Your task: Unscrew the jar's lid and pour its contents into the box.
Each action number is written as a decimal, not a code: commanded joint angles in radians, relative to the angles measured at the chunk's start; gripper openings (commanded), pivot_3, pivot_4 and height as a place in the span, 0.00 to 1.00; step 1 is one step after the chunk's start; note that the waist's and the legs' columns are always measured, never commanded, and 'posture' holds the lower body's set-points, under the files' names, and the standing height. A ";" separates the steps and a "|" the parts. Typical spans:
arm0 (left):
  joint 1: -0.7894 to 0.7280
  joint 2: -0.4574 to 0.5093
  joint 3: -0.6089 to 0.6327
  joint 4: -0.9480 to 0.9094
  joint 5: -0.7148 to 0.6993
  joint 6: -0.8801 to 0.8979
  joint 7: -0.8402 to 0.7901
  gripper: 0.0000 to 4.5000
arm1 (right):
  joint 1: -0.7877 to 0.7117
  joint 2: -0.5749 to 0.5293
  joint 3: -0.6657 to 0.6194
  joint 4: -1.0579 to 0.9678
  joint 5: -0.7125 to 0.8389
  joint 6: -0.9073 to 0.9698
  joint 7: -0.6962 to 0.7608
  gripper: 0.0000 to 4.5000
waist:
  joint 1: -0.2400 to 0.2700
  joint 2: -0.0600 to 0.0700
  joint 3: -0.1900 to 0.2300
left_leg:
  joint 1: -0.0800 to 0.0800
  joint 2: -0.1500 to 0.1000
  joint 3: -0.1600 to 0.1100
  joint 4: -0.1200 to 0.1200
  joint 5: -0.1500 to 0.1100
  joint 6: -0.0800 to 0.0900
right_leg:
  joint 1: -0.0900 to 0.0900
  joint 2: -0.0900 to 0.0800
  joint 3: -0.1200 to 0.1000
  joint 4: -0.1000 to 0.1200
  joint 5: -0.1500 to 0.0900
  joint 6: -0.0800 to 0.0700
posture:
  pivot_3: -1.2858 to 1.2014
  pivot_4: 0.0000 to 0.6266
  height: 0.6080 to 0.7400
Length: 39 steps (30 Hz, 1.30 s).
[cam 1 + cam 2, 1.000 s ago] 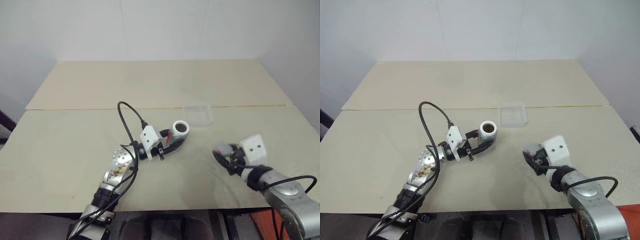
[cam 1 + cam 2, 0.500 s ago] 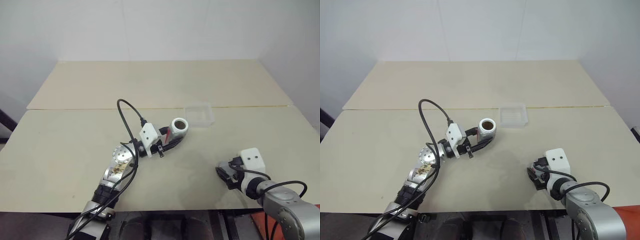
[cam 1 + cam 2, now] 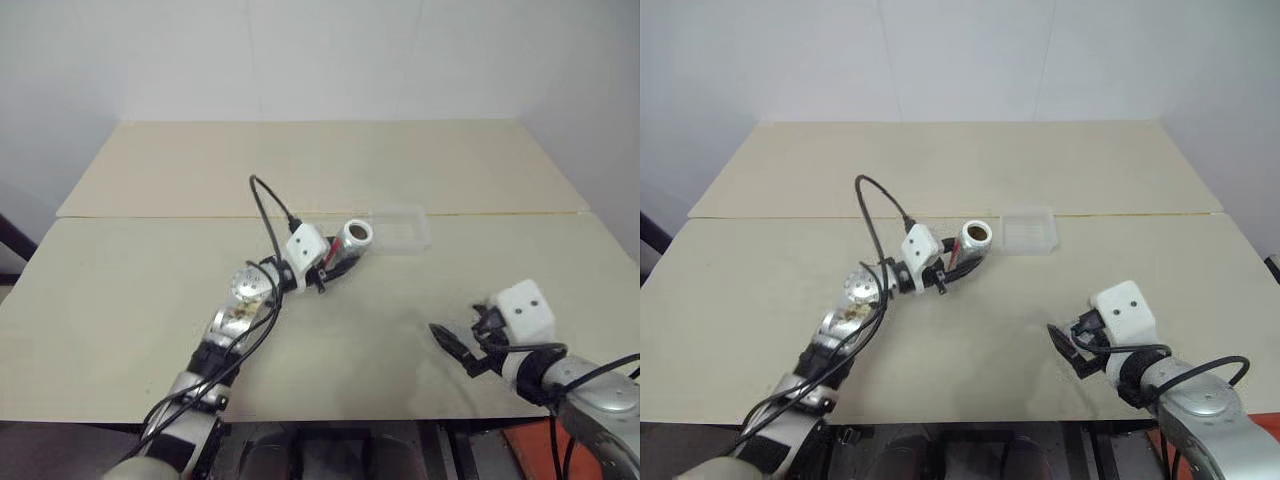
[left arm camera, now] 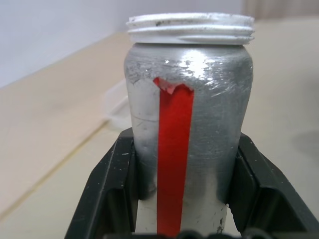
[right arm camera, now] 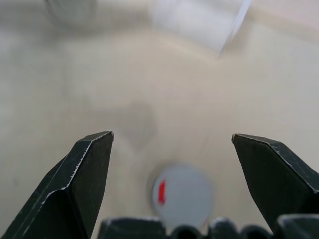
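My left gripper (image 3: 338,260) is shut on the jar (image 4: 187,124), a silver and white cylinder with a red stripe. The jar is tilted, and its open threaded mouth (image 3: 356,235) points up toward the clear box (image 3: 400,228) just beside it. Its inside looks dark, and I cannot make out the contents. The grey lid (image 5: 182,196), which has a red mark, lies on the table under my right gripper (image 5: 172,134). That gripper (image 3: 457,348) hangs open above the table's near right part, holding nothing.
The work surface is two beige tabletops joined by a seam (image 3: 150,217) just behind the box. A black cable (image 3: 268,205) loops up from my left wrist. The front table edge (image 3: 330,418) runs close below both arms.
My left gripper carried the jar away from me to the box's edge. My right gripper dipped to the table, opened, let go of the lid and rose a little.
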 commanded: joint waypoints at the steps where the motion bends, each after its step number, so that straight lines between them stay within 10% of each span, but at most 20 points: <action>1: -0.146 -0.027 -0.016 0.164 0.080 -0.017 0.086 0.44 | -0.021 0.018 -0.009 -0.032 -0.017 -0.041 -0.033 1.00 | 0.000 0.000 0.000 | 0.000 0.000 0.000 0.000 0.000 -0.001 | 0.000 0.000 0.000 0.000 0.000 0.000 | 0.52 0.24 1.00; 10: -0.653 -0.137 -0.305 0.792 0.551 -0.223 0.636 0.44 | -0.070 0.084 0.022 -0.028 -0.044 -0.056 -0.103 1.00 | 0.014 -0.002 0.001 | -0.005 -0.005 0.000 -0.001 0.001 -0.002 | -0.002 0.000 -0.002 -0.002 0.000 0.003 | 0.52 0.24 1.00; 22: -0.825 -0.206 -0.872 0.973 1.179 -0.092 1.055 0.44 | 0.049 0.104 0.024 -0.041 0.014 -0.166 -0.246 1.00 | 0.015 -0.002 0.001 | -0.016 -0.006 0.000 -0.001 0.003 -0.004 | -0.013 -0.002 -0.002 0.000 -0.001 0.005 | 0.52 0.24 1.00; 39: -0.829 -0.208 -0.815 0.984 1.176 -0.077 0.973 0.44 | 0.121 0.006 0.037 -0.041 0.168 -0.248 -0.426 1.00 | 0.021 -0.003 0.001 | -0.016 -0.005 0.000 0.001 0.003 -0.004 | -0.014 -0.002 -0.001 0.001 -0.001 0.005 | 0.52 0.24 1.00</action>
